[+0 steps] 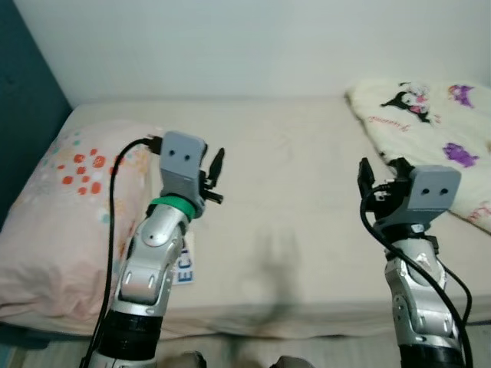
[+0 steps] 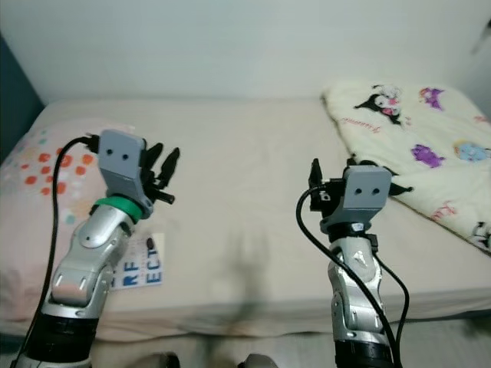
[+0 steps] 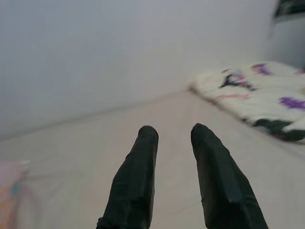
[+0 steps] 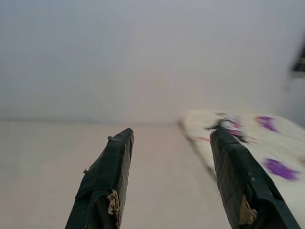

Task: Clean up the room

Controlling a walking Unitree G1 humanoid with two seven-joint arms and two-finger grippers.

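Note:
I stand at the long side of a bed (image 1: 291,222) covered with a beige sheet. A crumpled cream blanket (image 1: 437,123) printed with cartoon figures lies on its right end. A pink pillow (image 1: 69,207) with orange dots rests on the left end. My left gripper (image 2: 166,158) is raised over the mattress beside the pillow, open, its fingers (image 3: 138,171) holding nothing. My right gripper (image 1: 381,170) hovers just short of the blanket's near edge, open and empty, with the blanket (image 4: 257,143) ahead of it.
A white label with blue letters (image 2: 142,270) lies on the sheet under my left forearm. A white wall (image 1: 230,46) runs along the far side of the bed and a dark teal wall (image 1: 23,115) stands at the left. The mattress front edge (image 1: 268,326) is close to me.

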